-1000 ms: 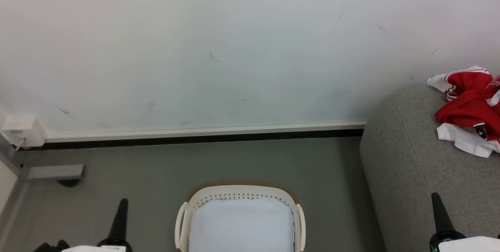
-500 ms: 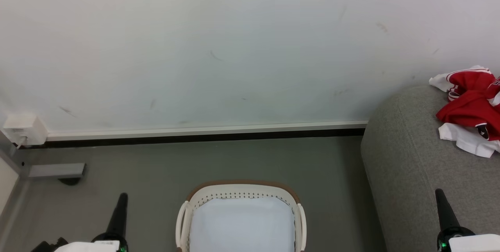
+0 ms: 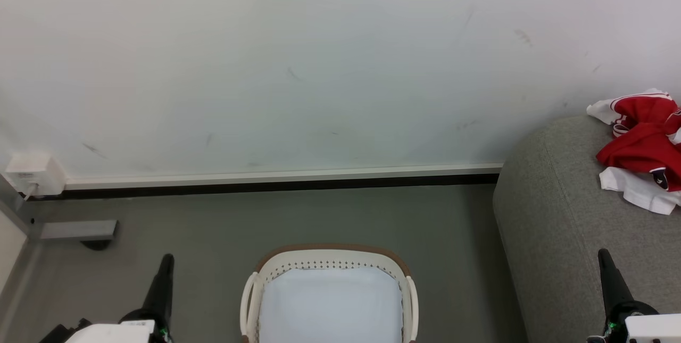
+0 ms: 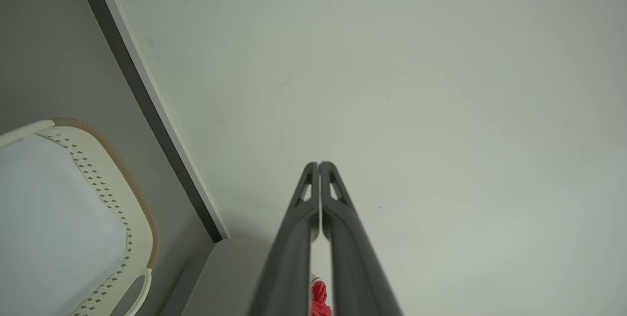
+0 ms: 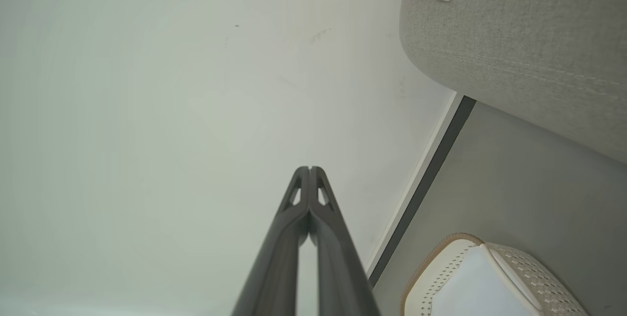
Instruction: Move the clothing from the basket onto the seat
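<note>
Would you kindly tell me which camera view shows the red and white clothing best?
The head view: the clothing lies crumpled on the seat, mostly visible. The right wrist view catches a corner; the left wrist view, a red sliver.

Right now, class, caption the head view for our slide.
The clothing lies heaped on the grey seat; the basket left of it shows bare lining.

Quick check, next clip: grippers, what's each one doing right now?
Left gripper: closed, fingertips touching, holding nothing.
Right gripper: closed, fingertips touching, holding nothing.
</note>
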